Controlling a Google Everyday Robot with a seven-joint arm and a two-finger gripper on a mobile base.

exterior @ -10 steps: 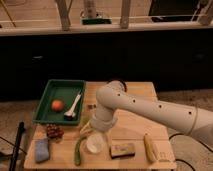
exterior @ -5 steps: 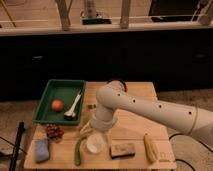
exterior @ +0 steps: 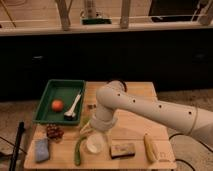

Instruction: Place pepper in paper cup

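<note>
1. Across the last second almost nothing has changed: the white arm keeps the same bend over the wooden table, and every object lies where it lay a second ago.

2. The gripper hangs at the arm's lower end, just above the paper cup and beside the top end of the pepper. Whether the claw is wide, narrow or gripping anything I cannot tell.

3. The pepper, long and green, lies on the table just left of the cup, near the front edge. It appears to be outside the cup, though its upper tip runs up toward the gripper and may be touched there.

4. The cup stands upright and looks empty.

5. The stillness suggests a pause at the grasp: the pepper has not been lifted, so the placing itself is not yet done.

6. Elsewhere: a green tray with an orange-red round fruit and a white utensil; a dark reddish cluster; a blue item; a brown sponge block; a yellow oblong vegetable.
</note>
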